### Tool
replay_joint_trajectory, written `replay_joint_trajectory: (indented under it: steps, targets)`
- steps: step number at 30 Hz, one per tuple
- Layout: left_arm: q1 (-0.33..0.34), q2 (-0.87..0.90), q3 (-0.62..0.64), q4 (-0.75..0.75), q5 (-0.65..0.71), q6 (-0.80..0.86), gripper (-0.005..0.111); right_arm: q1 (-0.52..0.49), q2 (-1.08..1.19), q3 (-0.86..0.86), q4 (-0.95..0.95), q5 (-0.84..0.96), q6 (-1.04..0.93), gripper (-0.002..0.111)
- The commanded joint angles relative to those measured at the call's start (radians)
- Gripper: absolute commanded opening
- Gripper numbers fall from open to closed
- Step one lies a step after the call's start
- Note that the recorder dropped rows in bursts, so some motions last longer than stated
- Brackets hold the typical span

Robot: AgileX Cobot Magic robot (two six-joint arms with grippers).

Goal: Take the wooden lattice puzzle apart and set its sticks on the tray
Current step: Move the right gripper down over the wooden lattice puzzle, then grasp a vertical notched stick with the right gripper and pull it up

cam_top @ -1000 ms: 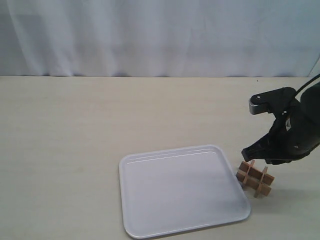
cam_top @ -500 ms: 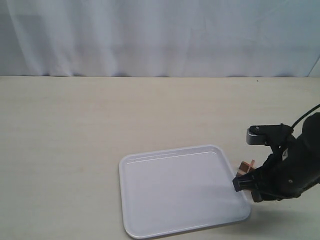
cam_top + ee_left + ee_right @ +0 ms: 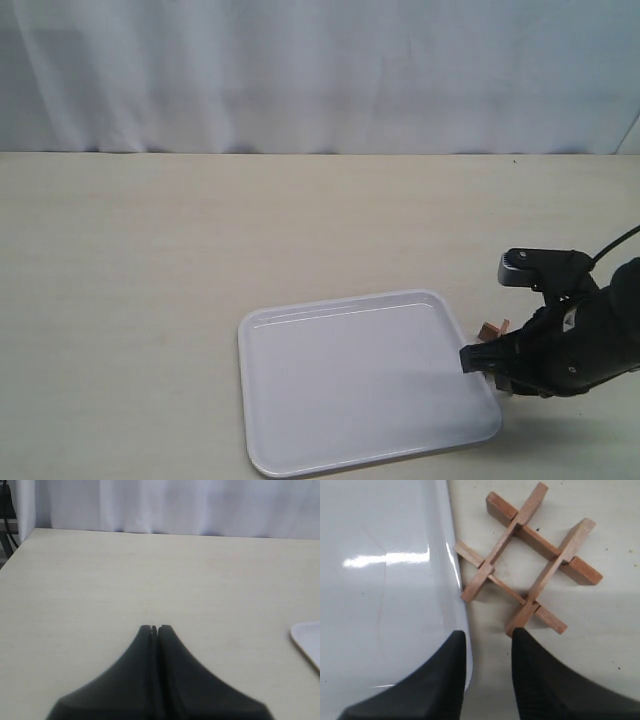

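Observation:
The wooden lattice puzzle [image 3: 530,567] lies assembled on the table, its four sticks crossed two by two, one stick end touching the rim of the white tray [image 3: 380,580]. In the exterior view only a corner of the puzzle [image 3: 491,329] shows behind my right arm, beside the tray [image 3: 360,380]. My right gripper [image 3: 490,635] [image 3: 487,366] is open and low over the gap between tray and puzzle, one fingertip [image 3: 522,636] right at a stick end, nothing between the fingers. My left gripper [image 3: 155,628] is shut and empty, over bare table.
A white curtain [image 3: 320,70] backs the light table [image 3: 200,230]. The tray's corner [image 3: 307,637] shows in the left wrist view. The left arm is out of the exterior view.
My right arm has come down from above the puzzle to table height and now hides most of it in the exterior view. The puzzle and tray have not moved.

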Motion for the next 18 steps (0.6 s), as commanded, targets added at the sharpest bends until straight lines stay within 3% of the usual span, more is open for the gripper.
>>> replay_joint_trajectory:
  steps: [1, 18]
  targets:
    - [0.001, -0.001, 0.002, 0.001, -0.003, 0.001, 0.0, -0.006, 0.0, 0.004, -0.035, 0.016, 0.009, 0.031]
    - [0.001, -0.001, 0.002, 0.001, -0.003, 0.001, 0.0, -0.006, 0.079, 0.004, -0.089, -0.047, 0.063, 0.03]
